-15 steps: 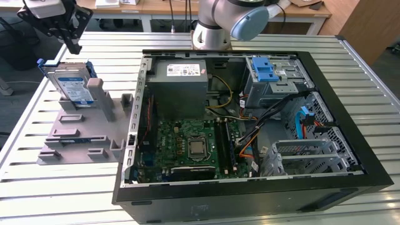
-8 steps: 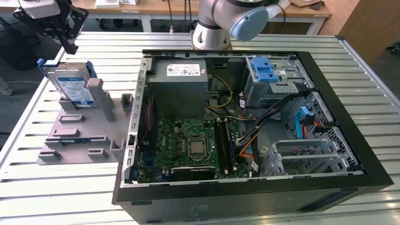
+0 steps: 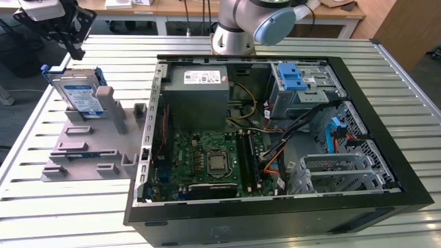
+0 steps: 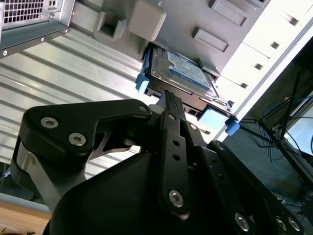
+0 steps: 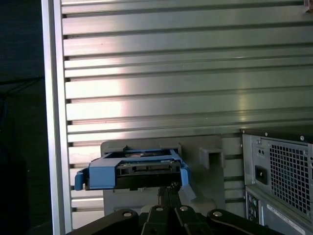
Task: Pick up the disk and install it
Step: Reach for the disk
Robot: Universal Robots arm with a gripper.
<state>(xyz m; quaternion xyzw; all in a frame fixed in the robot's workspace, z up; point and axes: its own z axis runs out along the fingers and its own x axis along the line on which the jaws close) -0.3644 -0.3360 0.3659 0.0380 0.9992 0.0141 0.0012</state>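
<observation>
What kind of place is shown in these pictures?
Probably a robotics lab or workshop bench for computer assembly: a grey robot arm stands on a slatted aluminium table by an open black desktop computer case with a bare green motherboard.

The disk (image 3: 81,95) is a flat silver hard drive with a white-and-blue label, framed by a blue plastic bracket. It stands on edge, leaning slightly back, in a grey holder (image 3: 90,150). It sits just below the end effector (image 3: 74,51), label face up and outward. In both wrist views its blue-framed end (image 5: 134,169) lies straight ahead of the end effector's tips; contact cannot be told.
</observation>
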